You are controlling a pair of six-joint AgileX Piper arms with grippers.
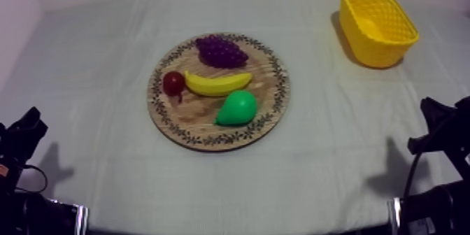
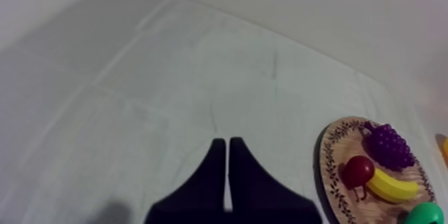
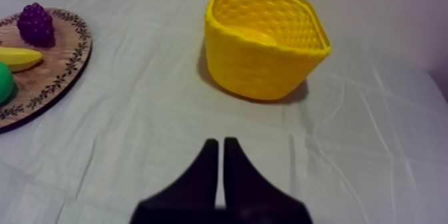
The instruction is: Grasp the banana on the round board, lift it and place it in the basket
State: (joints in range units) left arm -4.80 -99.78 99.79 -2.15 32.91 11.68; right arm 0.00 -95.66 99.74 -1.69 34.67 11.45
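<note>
Banana not picked yet

It lies on the wooden board, centre table. Left gripper and right gripper are closed, holding nothing. Next, 1 arm must open and reach it; yellow basket stands far right.

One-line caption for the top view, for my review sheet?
Banana lies on the wooden board between grapes, pear and small red fruit; yellow basket stands apart at the far right.

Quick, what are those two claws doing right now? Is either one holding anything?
Left gripper: shut, holding nothing, beside the board.
Right gripper: shut, holding nothing, near the basket.
</note>
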